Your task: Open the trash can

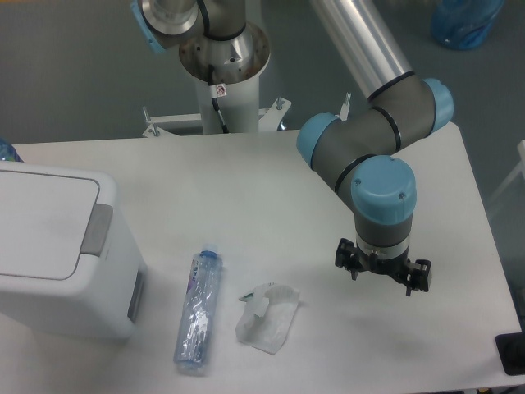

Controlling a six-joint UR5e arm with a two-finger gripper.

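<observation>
Trash can: the big white trash can (49, 254) stands at the left edge of the desk (246, 189), partly cut off by the frame.
Lid: flat and closed, lying level on top of the can.
Push tab: the grey push tab (97, 230) sits on the can's right-hand rim, facing the rest of the desk; nothing is touching it.
Bottle: a crushed clear plastic bottle (198, 308) with a blue cap lies on its side just to the right of the can, close to it but apart.
Wrapper: a crumpled clear wrapper (269, 316) lies further right of the can, beyond the bottle.
End effector: the end effector (382, 271) hangs well to the right of the can, past the wrapper, pointing down at bare desk. Seen from above, its fingers show below the wrist, and they stand wide apart; I see nothing held.
Progress: by my reckoning nothing is done yet. The arm has to cross to the can and press the tab so the lid lifts.
</observation>
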